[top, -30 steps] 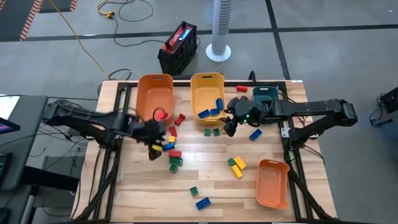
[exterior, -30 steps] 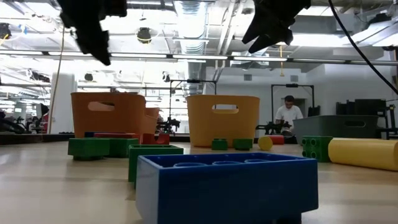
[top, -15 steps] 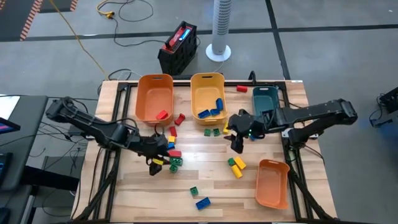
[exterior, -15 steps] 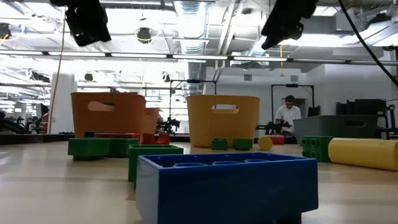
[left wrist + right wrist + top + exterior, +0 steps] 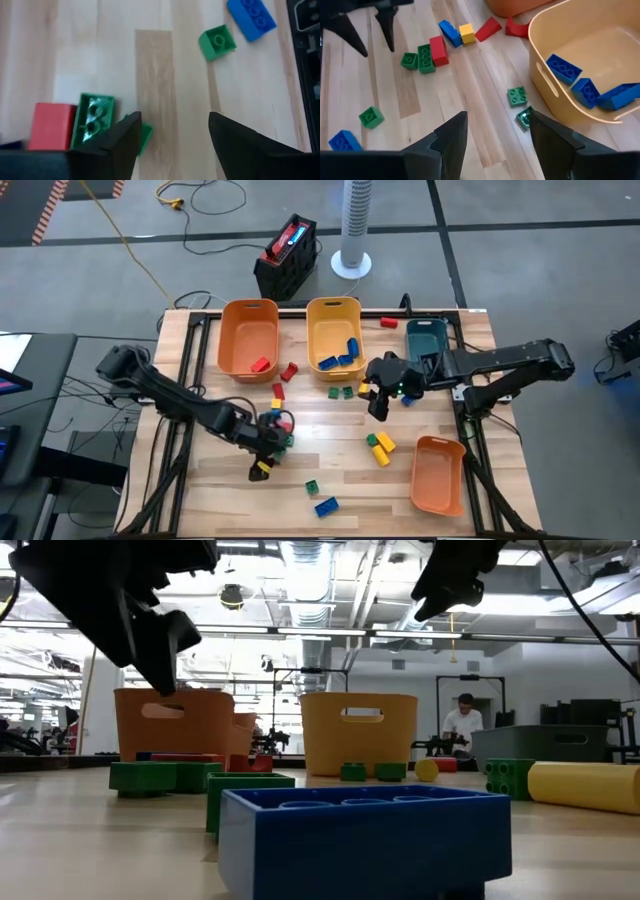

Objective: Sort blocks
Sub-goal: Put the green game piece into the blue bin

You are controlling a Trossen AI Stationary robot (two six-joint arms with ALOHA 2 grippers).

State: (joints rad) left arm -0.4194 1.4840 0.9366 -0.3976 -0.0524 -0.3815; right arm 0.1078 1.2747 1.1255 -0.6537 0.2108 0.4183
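The blocks lie scattered on the wooden table. One cluster of red, green, blue and yellow blocks [image 5: 279, 425] is left of the middle. My left gripper [image 5: 263, 460] hangs open just near of that cluster. In its wrist view a green block [image 5: 95, 120] and a red one [image 5: 50, 126] lie beside one finger, and only bare wood shows between the fingers. My right gripper [image 5: 378, 406] stands open above the table, near of the yellow bin [image 5: 320, 315] that holds blue blocks [image 5: 580, 85]. Two green blocks [image 5: 518, 96] lie left of it.
At the far edge stand an orange bin [image 5: 232, 340] with a red block [image 5: 262, 364], the yellow bin, and a teal bin [image 5: 427, 332]. A second orange bin [image 5: 438, 472] lies near right. Loose blocks: green [image 5: 312, 487], blue [image 5: 326, 505], yellow [image 5: 382, 446]. A person [image 5: 464, 725] is in the room behind.
My left gripper has swung from beside the orange bin toward the table's near edge and somewhat right. It has sunk lower and now hangs by the green blocks of the cluster. My right gripper has shifted a little toward the near edge. No block has moved.
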